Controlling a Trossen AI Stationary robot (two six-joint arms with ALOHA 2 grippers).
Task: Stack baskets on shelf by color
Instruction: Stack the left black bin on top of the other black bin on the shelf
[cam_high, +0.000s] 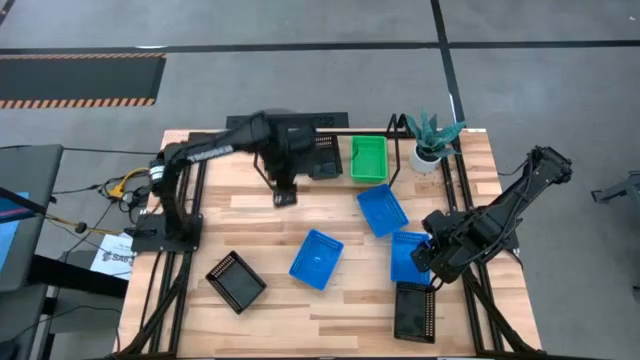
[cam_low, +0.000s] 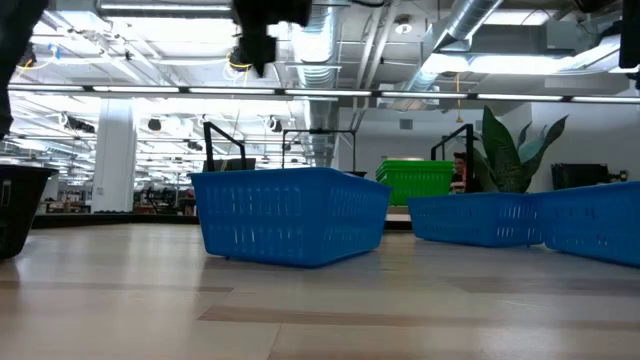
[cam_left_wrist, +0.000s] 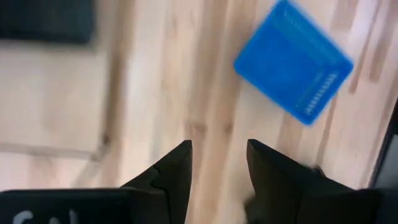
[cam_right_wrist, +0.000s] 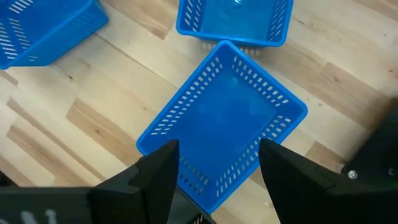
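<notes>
My left gripper (cam_high: 284, 197) (cam_left_wrist: 218, 147) hangs open above bare wood, just in front of the shelf (cam_high: 340, 133), with nothing between its fingers. On the shelf sit a black basket (cam_high: 322, 156) and a green basket (cam_high: 368, 158). Three blue baskets (cam_high: 382, 210) (cam_high: 316, 258) (cam_high: 408, 256) rest flat on the table. Two black baskets (cam_high: 236, 281) (cam_high: 415, 312) lie near the front edge. My right gripper (cam_high: 430, 256) (cam_right_wrist: 219, 144) is open over the right-hand blue basket (cam_right_wrist: 224, 127), its fingers standing on either side of the basket's nearest corner.
A white-potted plant (cam_high: 430, 140) stands at the shelf's right end. The black table frame rails (cam_high: 190, 200) (cam_high: 455, 190) run along both sides. In the low view the middle blue basket (cam_low: 290, 215) stands nearest. Bare wood lies between the left black basket and the shelf.
</notes>
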